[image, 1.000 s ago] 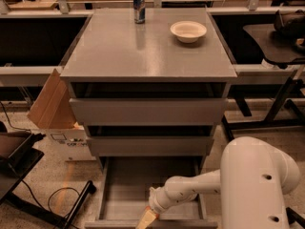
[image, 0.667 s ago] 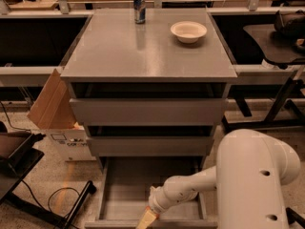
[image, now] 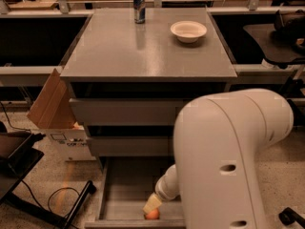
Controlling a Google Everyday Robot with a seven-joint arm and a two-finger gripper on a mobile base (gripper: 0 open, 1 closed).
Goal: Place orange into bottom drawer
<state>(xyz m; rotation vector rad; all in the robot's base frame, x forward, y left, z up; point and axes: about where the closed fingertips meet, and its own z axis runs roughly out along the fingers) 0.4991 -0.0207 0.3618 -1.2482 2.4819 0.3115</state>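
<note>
Just below the hand (image: 152,204) lies the orange (image: 152,214) in the bottom drawer (image: 119,194); grip unclear.

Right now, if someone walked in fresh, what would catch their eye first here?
The bulky white arm fills the lower right, its hand down in the open bottom drawer, just above the orange at its front edge. On the cabinet top stand a can and a white bowl.

A small round orange (image: 152,214) lies low in the pulled-open bottom drawer (image: 125,194), a shallow grey tray at lower centre of the frame. It lies against the front wall, with the end effector (image: 153,204) directly over it.
</note>
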